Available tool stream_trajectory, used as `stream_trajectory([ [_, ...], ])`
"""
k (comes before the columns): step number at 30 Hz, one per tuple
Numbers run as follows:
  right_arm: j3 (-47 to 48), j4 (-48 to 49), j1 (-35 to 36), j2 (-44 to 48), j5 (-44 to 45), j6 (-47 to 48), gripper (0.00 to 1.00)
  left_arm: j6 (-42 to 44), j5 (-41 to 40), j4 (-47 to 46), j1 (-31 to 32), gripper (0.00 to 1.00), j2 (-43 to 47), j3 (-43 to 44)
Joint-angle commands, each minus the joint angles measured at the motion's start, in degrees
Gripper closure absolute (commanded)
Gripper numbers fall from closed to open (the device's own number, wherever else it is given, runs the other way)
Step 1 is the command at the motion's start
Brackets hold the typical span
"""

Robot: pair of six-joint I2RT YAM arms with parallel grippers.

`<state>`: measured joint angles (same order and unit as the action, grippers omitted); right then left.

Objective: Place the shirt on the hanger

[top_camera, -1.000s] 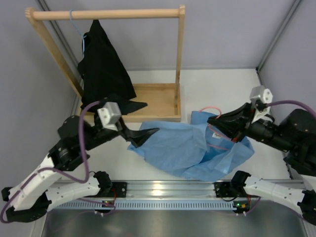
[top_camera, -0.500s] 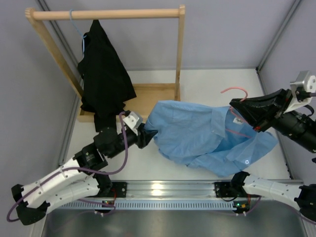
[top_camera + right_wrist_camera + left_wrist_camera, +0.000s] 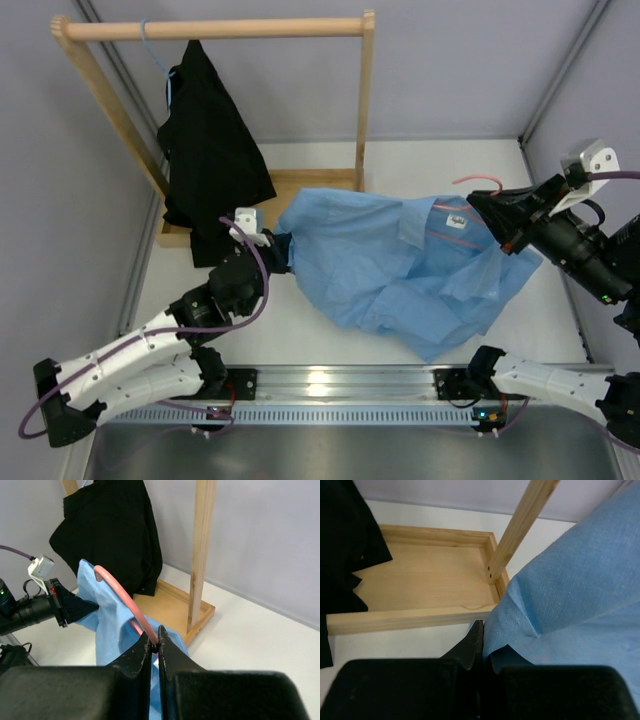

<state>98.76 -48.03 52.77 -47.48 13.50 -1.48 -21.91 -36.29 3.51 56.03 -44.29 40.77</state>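
Since a second ago the left gripper (image 3: pixel 280 250) has clamped onto the left edge of the shirt (image 3: pixel 390 265) and pulled it out toward the rack. We see the shirt stretched across the table (image 3: pixel 450 155) between both arms, collar and white label on the right. The hanger (image 3: pixel 478 182) sits at that collar, its pink wire partly inside the neck and its hook poking out. The right gripper (image 3: pixel 155 647) is clenched on the wire just below the hook. Risk: the left pinch catches only a thin fold, so we judge more pull could slip it free, or drag the collar off the wire. Fabric could also snag the rack post (image 3: pixel 362 120). The rack base tray (image 3: pixel 315 183) holds the post foot, the hem of the black garment (image 3: pixel 210 150) hangs into its left end, and the shirt edge overlaps its near right corner.
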Motion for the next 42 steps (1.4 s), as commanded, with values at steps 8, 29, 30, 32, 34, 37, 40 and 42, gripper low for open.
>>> stream_trajectory([
  [8, -2.52, 4.79, 0.31, 2.66, 8.21, 0.51, 1.00, -14.99, -12.49, 4.84, -1.18, 1.00, -7.64, 1.41],
  [29, -2.88, 6.20, 0.31, 0.64, 7.77, -0.55, 1.00, -9.03, -5.46, 7.38, -1.71, 0.50, -4.75, 5.10],
  [30, -2.61, 6.19, 0.40, 0.38, 8.38, -0.37, 1.00, -8.24, -4.67, 9.30, -1.63, 0.42, -3.79, 7.11],
  [32, -1.91, 6.19, 0.31, -0.41, 9.70, -0.28, 1.00, -5.96, -0.74, 11.42, -1.63, 0.12, -1.25, 9.40],
  [34, -1.82, 6.20, 0.40, -0.94, 10.85, 0.07, 1.00, -2.28, 3.75, 12.92, -1.54, 0.02, 0.78, 12.92],
  [37, -2.17, 6.11, 0.31, -1.91, 8.75, 0.42, 1.00, 6.22, 15.69, 13.36, -1.54, 0.02, 1.32, 19.39],
  [40, -1.73, 5.50, 0.40, -3.22, 3.48, 1.04, 1.00, 16.84, 32.20, 19.40, -1.54, 0.02, -6.66, 31.76],
  [42, -0.77, 4.36, 0.31, -4.02, 1.45, 2.86, 1.00, 23.20, 42.92, 23.98, -1.54, 0.02, -14.48, 38.56],
])
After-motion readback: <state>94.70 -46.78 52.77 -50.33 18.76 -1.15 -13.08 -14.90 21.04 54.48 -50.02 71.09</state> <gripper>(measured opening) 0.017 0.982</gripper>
